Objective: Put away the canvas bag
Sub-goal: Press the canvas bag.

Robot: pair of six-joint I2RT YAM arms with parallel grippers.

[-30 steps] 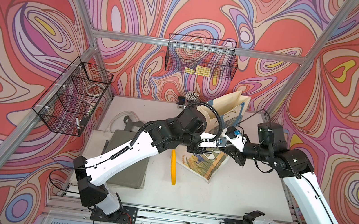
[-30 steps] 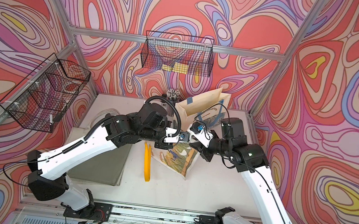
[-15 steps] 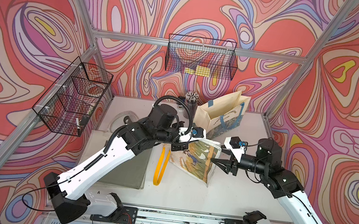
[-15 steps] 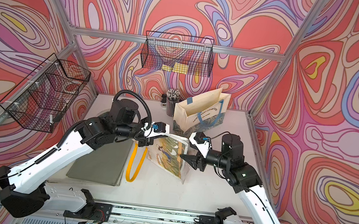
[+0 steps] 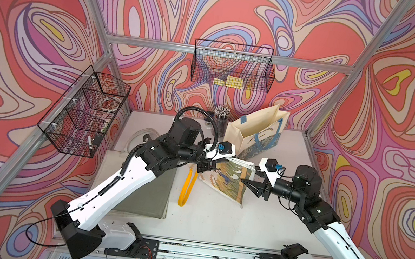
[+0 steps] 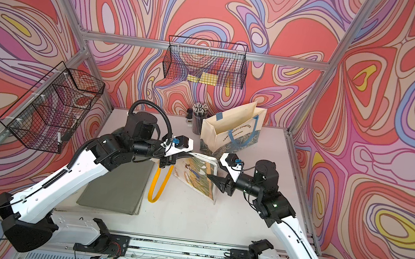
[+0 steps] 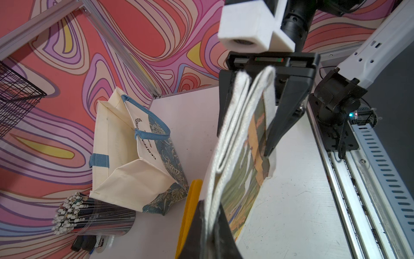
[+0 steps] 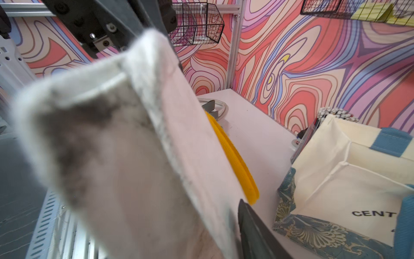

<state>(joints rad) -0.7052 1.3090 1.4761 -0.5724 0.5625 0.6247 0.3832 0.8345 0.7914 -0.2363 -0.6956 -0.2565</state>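
While the left hand [image 5: 205, 165] pinches the folded canvas bag's [image 5: 224, 182] top corner at center frame over the surface [image 5: 215, 223], the right hand [image 5: 248, 186] stands spread around its opposite edge.

A folded canvas bag [image 8: 125, 157], off-white, smudged grey and blurred by closeness, fills most of the view. The dark left tool [image 8: 134, 24] is clamped on its far edge. One dark finger of the right tool [image 8: 248, 219] lies just beside the cloth; whether they touch cannot be told. Yellow straps [image 8: 235, 166] hang behind the bag, over the white bench [image 8: 253, 125]. Nearby stands an open cream tote [image 8: 349, 186] with blue handles and the letters "CENT", pencils [image 8: 331, 112] behind it. A wire basket [image 8: 197, 24] hangs on the wall.
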